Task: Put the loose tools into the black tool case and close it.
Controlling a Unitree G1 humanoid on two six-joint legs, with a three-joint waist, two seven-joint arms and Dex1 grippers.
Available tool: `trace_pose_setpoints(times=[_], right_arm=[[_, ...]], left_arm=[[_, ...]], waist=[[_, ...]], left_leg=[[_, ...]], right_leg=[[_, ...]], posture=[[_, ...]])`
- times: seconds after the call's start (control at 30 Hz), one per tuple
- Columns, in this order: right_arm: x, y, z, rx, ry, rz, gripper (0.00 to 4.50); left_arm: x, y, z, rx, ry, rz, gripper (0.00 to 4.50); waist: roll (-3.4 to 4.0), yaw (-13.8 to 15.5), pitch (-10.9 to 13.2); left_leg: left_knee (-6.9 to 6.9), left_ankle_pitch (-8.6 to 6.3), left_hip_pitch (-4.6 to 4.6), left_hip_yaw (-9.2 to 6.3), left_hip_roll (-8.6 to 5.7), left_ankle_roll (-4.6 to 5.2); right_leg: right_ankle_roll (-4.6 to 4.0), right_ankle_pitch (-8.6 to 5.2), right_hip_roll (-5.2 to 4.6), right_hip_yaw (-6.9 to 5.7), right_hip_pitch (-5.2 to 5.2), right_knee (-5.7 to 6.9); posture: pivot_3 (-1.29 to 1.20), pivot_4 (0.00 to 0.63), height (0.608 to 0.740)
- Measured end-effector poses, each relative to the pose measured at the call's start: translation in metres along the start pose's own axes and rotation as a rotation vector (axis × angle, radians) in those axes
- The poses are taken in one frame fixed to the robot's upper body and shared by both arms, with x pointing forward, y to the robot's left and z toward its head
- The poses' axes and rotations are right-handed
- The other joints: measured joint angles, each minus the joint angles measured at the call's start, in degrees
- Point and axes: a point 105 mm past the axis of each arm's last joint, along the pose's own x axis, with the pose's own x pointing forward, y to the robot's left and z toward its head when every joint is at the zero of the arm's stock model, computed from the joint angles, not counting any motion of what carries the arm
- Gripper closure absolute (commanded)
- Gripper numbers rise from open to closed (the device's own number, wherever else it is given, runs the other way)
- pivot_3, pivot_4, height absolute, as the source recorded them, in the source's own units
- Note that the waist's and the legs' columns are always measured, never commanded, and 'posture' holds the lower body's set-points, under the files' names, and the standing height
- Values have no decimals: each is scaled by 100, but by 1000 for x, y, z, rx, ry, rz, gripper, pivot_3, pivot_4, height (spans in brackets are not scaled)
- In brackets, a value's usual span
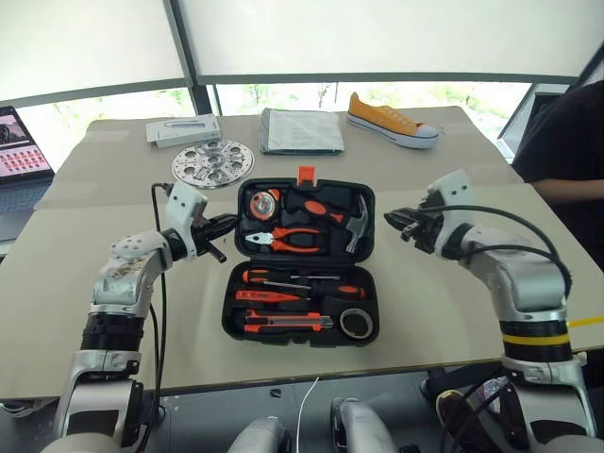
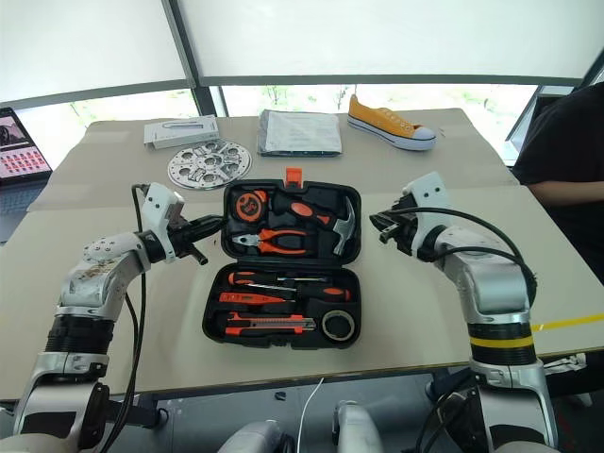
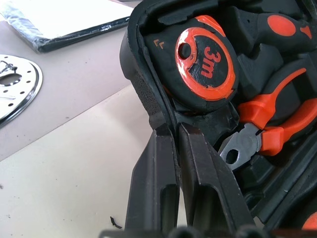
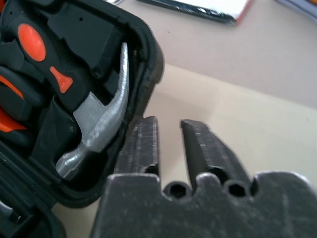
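Observation:
The black tool case (image 1: 229, 316) lies open in the middle of the table, orange latch (image 1: 306, 175) on its far edge. Its near half holds two screwdrivers (image 1: 283, 276) (image 1: 332, 291), a slim tester screwdriver (image 1: 269, 296), a utility knife (image 1: 288, 323) and a tape roll (image 1: 356, 324). The far half holds pliers (image 1: 288, 239), a hammer (image 1: 357, 222) and a tape measure (image 3: 205, 64). My left gripper (image 1: 228, 225) is shut, its tips at the far half's left rim. My right gripper (image 4: 169, 123) hangs open beside the far half's right rim, holding nothing.
Behind the case lie a perforated metal disc (image 1: 212, 162), a white box (image 1: 184, 129), a flat plastic-wrapped packet (image 1: 300, 130) and a yellow sneaker (image 1: 392, 121). A laptop (image 1: 19, 151) stands at the far left. A person in black (image 1: 566, 142) is at the table's right side.

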Motion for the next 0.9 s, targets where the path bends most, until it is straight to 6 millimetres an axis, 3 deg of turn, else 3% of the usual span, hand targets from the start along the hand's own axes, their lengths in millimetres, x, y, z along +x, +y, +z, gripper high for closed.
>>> trace_pose_setpoints(times=[0.03, 0.23, 0.4, 0.5, 0.67, 0.9], right_arm=[[-2, 2, -2, 15, 10, 9, 1805], [-1, 19, -6, 72, 36, 77, 1805], [12, 19, -14, 94, 73, 75, 1805], [21, 17, -17, 96, 80, 65, 2560], [32, 15, -11, 85, 55, 64, 4310], [33, 15, -5, 74, 30, 65, 4462]], left_arm=[[0, 0, 0, -2, 2, 1, 4500], [0, 0, 0, -5, 1, 1, 4500], [0, 0, 0, -6, 0, 0, 4500], [0, 0, 0, -6, -1, -2, 4500], [0, 0, -1, -8, 4, 0, 4500], [0, 0, -2, -9, 6, -3, 4500]], waist=[[0, -4, 0], [0, -6, 0], [0, -9, 0], [0, -12, 0], [0, -15, 0], [0, -2, 0]], left_leg=[[-1, 0, 0, 0, 0, 1], [-2, -1, 1, 0, -1, 1], [-2, -1, 2, 1, -2, 1], [-2, 0, 3, 1, -1, 1], [-1, 0, 2, 1, -3, 0], [0, 0, 1, 0, -4, 0]], right_leg=[[0, 0, 1, 0, 0, 1], [0, 0, 1, -1, 0, -3], [0, 0, 1, 0, 0, -3], [0, 0, 1, -1, -1, -2], [1, 0, 1, -2, 0, -3], [0, 0, 0, -4, 0, -2]], posture=[[0, 150, 739], [0, 150, 739], [0, 150, 739], [0, 150, 739], [0, 150, 739], [0, 150, 739]])
